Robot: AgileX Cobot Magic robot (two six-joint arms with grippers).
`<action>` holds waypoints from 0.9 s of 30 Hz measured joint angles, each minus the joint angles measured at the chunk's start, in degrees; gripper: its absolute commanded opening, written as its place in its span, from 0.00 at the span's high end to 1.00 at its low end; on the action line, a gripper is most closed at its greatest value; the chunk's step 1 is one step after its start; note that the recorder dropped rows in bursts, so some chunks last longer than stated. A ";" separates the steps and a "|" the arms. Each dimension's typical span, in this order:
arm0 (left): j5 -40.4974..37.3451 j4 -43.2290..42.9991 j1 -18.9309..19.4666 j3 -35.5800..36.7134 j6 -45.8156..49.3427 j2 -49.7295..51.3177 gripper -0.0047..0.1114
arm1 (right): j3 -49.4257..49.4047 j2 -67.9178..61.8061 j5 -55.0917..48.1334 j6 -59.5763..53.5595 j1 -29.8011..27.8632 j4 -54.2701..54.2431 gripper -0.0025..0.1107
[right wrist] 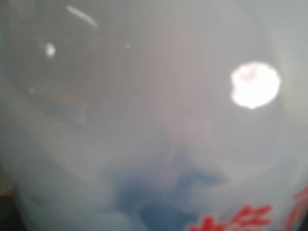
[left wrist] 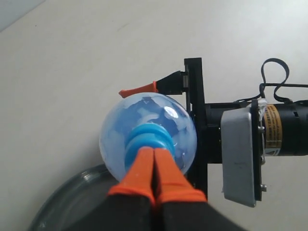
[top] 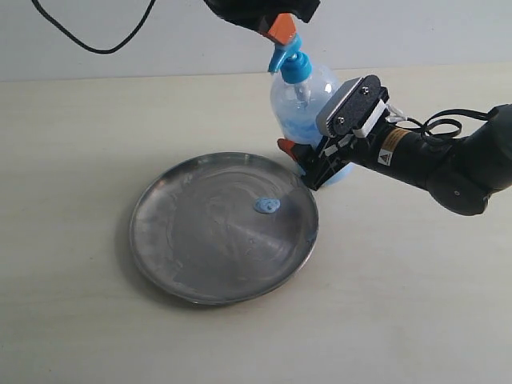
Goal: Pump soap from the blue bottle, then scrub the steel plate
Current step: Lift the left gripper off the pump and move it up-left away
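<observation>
The blue bottle [top: 306, 100] stands upright just behind the steel plate [top: 184, 248], clear with pale blue soap inside. My right gripper [top: 309, 163] is shut around its lower body; one orange-tipped finger [left wrist: 139, 90] shows on the far side. From above, my left gripper [left wrist: 154, 155] is shut, its orange fingertips [top: 282, 30] resting on the bright blue pump head [top: 291, 62], nothing between them. A small glossy blob of soap [top: 267, 206] lies on the plate under the spout. In the right wrist view the bottle [right wrist: 154, 115] fills the frame, blurred, with red label print [right wrist: 240, 219].
The pale tabletop [top: 80, 136] stretches around the plate on all sides. A black cable [top: 88, 40] loops across the back wall at left, and another cable [top: 444, 126] coils beside the right arm. The plate's rim [left wrist: 62, 202] shows below the bottle.
</observation>
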State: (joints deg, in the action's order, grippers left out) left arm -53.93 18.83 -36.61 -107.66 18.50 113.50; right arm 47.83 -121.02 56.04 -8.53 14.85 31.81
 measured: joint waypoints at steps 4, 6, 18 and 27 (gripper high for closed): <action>0.21 -0.83 -0.12 0.74 0.09 -1.72 0.96 | 0.00 0.00 0.11 -0.24 0.00 0.40 0.98; 0.46 -1.44 -0.21 1.00 0.09 -2.52 0.96 | 0.00 0.00 0.11 -0.24 0.00 0.40 0.98; 1.53 -4.64 -0.34 2.13 -0.12 -8.40 0.96 | 0.00 0.00 0.45 0.97 0.20 0.63 0.98; 1.68 -7.68 -0.34 2.13 -2.38 -12.80 0.96 | 0.00 0.00 -0.03 2.69 0.20 -2.91 0.98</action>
State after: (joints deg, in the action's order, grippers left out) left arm -52.25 11.15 -36.96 -105.53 16.11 100.70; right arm 47.83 -121.02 56.01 -5.84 15.05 28.90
